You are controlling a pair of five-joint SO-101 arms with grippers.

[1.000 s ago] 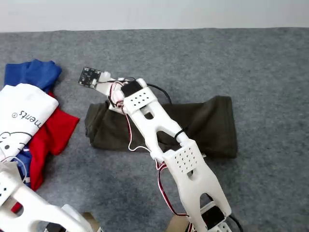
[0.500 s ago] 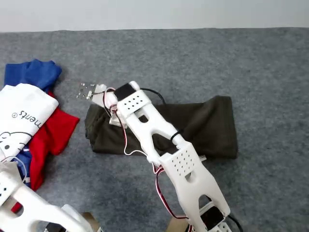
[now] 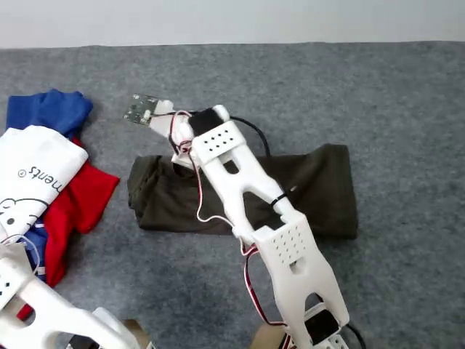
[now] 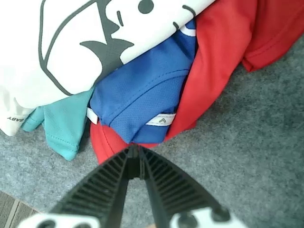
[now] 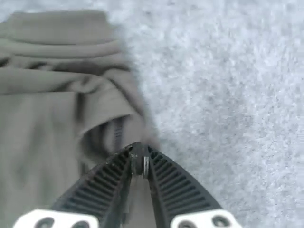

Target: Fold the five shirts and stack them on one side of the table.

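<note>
Four shirts are gathered at one side of the table in the high view: a white shirt on top, with a blue shirt and a red shirt spread out from under it. The fifth, an olive shirt, is laid folded at the middle, a small gap apart from that pile. The right arm is stretched across it. Its wrist, dipped towards the shirt's near corner half a second ago, is now raised again and drawn slightly back over the edge, while the shirt itself is hardly shifted. The last fold is judged all but done, with the carry to the pile left.

In the left wrist view, the left gripper is held clenched and empty just above the pile, where a teal shirt is also tucked. The pile is kept in no bin, straight on the table.

In the right wrist view, the right gripper is pressed closed at the olive shirt's rim. Whether a fold is nipped cannot be told.
</note>
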